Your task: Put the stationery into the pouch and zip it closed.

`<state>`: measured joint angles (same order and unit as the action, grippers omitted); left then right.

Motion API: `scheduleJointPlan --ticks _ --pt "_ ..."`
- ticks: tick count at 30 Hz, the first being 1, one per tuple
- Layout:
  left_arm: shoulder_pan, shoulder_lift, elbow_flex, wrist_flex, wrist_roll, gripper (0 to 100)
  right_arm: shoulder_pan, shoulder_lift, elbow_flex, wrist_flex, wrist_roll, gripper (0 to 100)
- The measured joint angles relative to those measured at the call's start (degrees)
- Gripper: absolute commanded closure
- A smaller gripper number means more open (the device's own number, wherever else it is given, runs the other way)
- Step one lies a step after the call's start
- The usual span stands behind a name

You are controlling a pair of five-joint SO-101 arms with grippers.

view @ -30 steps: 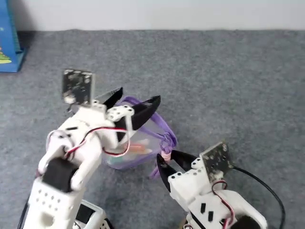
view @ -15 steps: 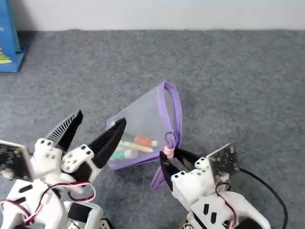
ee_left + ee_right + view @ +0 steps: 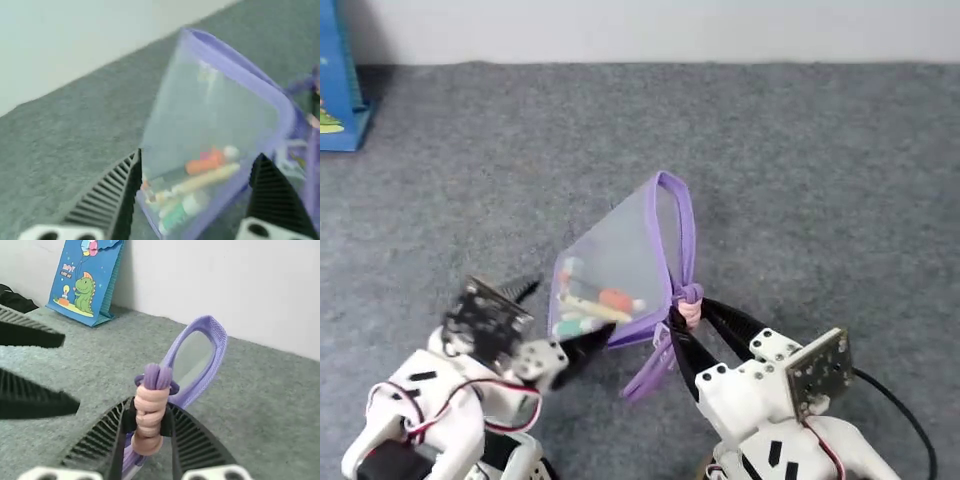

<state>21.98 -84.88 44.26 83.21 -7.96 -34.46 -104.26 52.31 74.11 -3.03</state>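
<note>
1. High view: the pouch (image 3: 620, 262), clear with purple trim, hangs tilted above the grey table (image 3: 800, 170) a little toward 6 o'clock of centre; its purple-edged tip points to 12 o'clock; the stationery (image 3: 592, 304) lies heaped in its low corner at 8 o'clock; the left gripper (image 3: 558, 318) comes in from 7 o'clock, fingers spread apart either side of that corner; the right gripper (image 3: 688, 322) comes in from 5 o'clock, pinched on the zipper pull cord (image 3: 688, 296) at the pouch's 4 o'clock end; a blue gift bag (image 3: 336, 90) stands at 10 o'clock by the wall.

2. Left wrist view: the left gripper (image 3: 199, 158) has its two black fingers (image 3: 116, 200) wide apart; the pouch (image 3: 215, 110) sits between them; whether either finger touches it, I cannot tell; the stationery (image 3: 200, 176) shows through the clear side.

3. Right wrist view: the right gripper (image 3: 149, 412) is clamped on the zipper pull cord (image 3: 151, 396), a pink and purple knot; the pouch (image 3: 200, 345) rises just behind it; the left gripper (image 3: 70, 371) shows beside it, fingers parted; the blue gift bag (image 3: 87, 280) leans on the wall.
</note>
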Motion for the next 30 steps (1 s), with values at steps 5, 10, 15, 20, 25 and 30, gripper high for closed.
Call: scheduleJointPlan --ticks 5,10,15,20,25,30 --pt "5.1 -3.1 0.2 2.8 -3.1 67 0.2 0.0 0.0 0.0 4.2 99.1" --pt "7.7 -4.0 2.3 1.8 -3.1 67 0.4 0.0 0.0 0.0 8.4 99.1" --pt "9.5 -4.0 12.1 -5.7 -1.3 67 0.4 0.0 0.0 0.4 14.0 99.1" --pt "9.9 -3.9 19.0 -13.5 1.0 67 0.5 -0.1 0.0 3.0 20.2 99.1" --pt "14.2 -3.9 19.2 -14.6 2.4 67 0.5 -0.1 0.0 3.0 21.4 99.1" --pt "17.2 -4.0 19.5 -16.1 5.3 67 0.5 0.1 -1.1 3.0 21.4 99.1"
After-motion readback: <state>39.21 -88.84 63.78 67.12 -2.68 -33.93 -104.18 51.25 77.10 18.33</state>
